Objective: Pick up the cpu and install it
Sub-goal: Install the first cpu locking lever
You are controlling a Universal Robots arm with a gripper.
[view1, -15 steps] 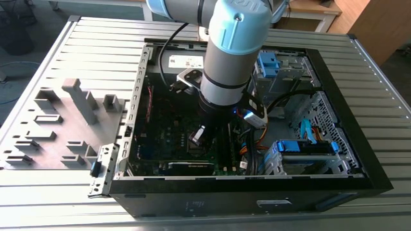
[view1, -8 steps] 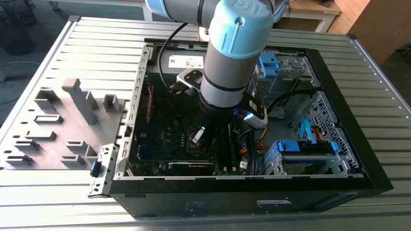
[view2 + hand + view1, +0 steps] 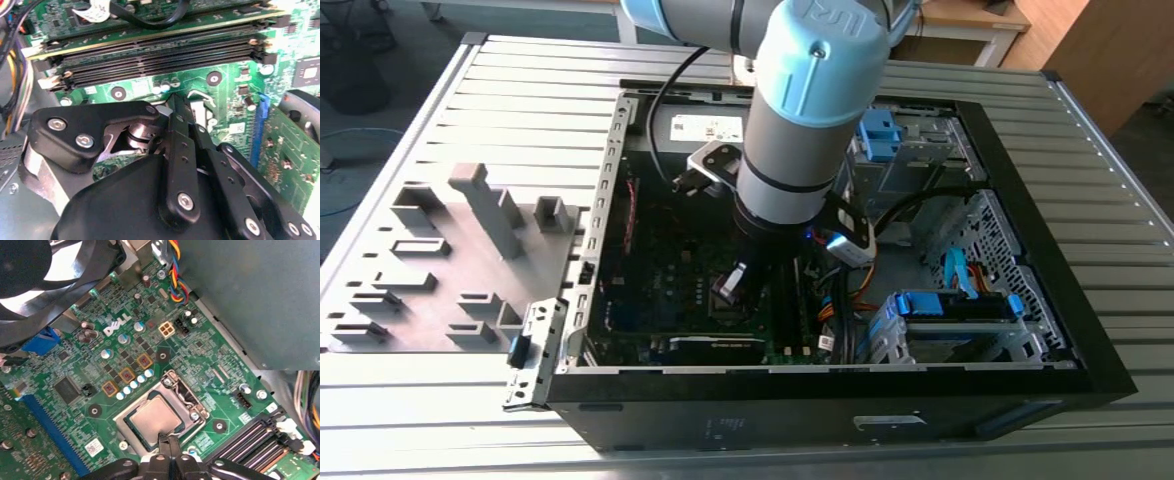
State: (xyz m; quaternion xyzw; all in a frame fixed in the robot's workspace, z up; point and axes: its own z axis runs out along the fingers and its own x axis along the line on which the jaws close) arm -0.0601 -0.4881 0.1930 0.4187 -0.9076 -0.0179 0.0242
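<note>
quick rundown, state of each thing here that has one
cpu: lying flat in the socket, metal top up
socket frame: open, not clamped over the chip
gripper: down inside the case, tip at the cpu's edge
memory slots: empty in the second wrist view
computer case: lying on its side, side panel off
fixture tray: on the table at the exterior view's left, outside the case

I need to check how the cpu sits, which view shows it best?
The first wrist view: the cpu lies flat in its socket on the motherboard, its metal top in plain sight. In the exterior view the arm covers that spot; in the second wrist view the gripper does.
</note>
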